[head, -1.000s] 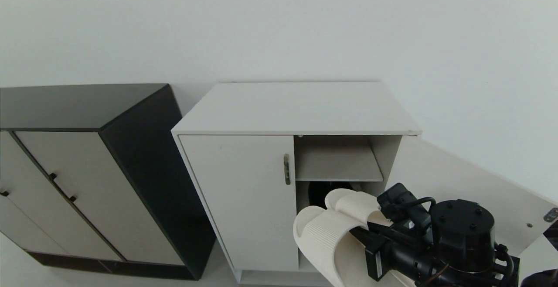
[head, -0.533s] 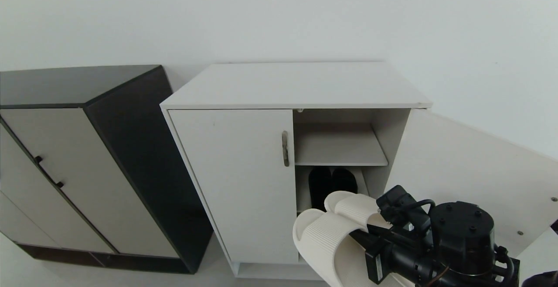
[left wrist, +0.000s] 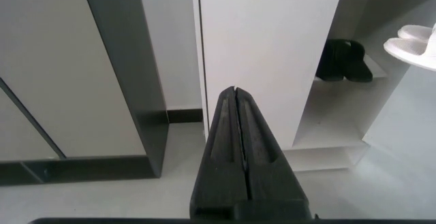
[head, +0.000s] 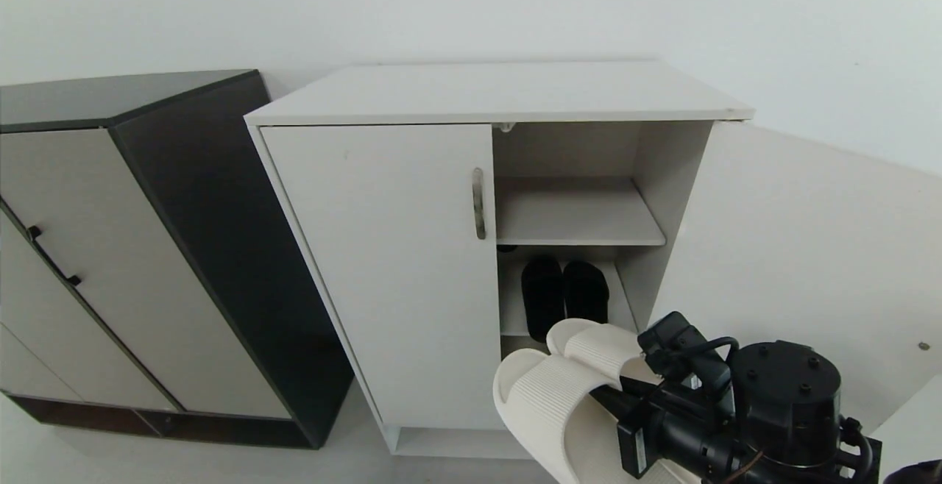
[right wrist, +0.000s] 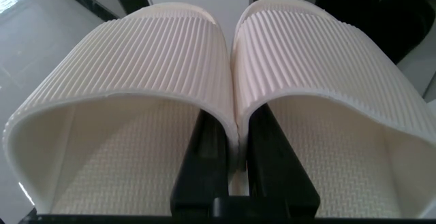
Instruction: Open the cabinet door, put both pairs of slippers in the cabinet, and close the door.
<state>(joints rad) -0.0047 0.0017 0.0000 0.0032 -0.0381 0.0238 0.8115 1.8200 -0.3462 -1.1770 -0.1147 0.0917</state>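
Observation:
The white cabinet (head: 500,94) has its right door (head: 809,248) swung wide open and its left door (head: 390,263) closed. A black pair of slippers (head: 564,293) lies on the lower shelf, also seen as black slippers (left wrist: 346,59) from the left wrist. My right gripper (head: 614,394) is shut on the white pair of slippers (head: 567,388), holding them toes forward just in front of the open half, below that shelf. Its fingers (right wrist: 204,163) clamp the inner walls of both white slippers (right wrist: 157,67). My left gripper (left wrist: 235,115) is shut and holds nothing, low in front of the closed door.
A dark cabinet (head: 184,212) with beige doors stands to the white cabinet's left, with a gap between them. An upper shelf (head: 574,215) sits above the black slippers. The left door's metal handle (head: 479,203) is at its inner edge. Pale floor (left wrist: 170,139) lies in front.
The head camera has moved: the cabinet now sits higher and larger in the picture, and the lower shelf with the black slippers has come fully into sight. My right gripper still holds the white slippers.

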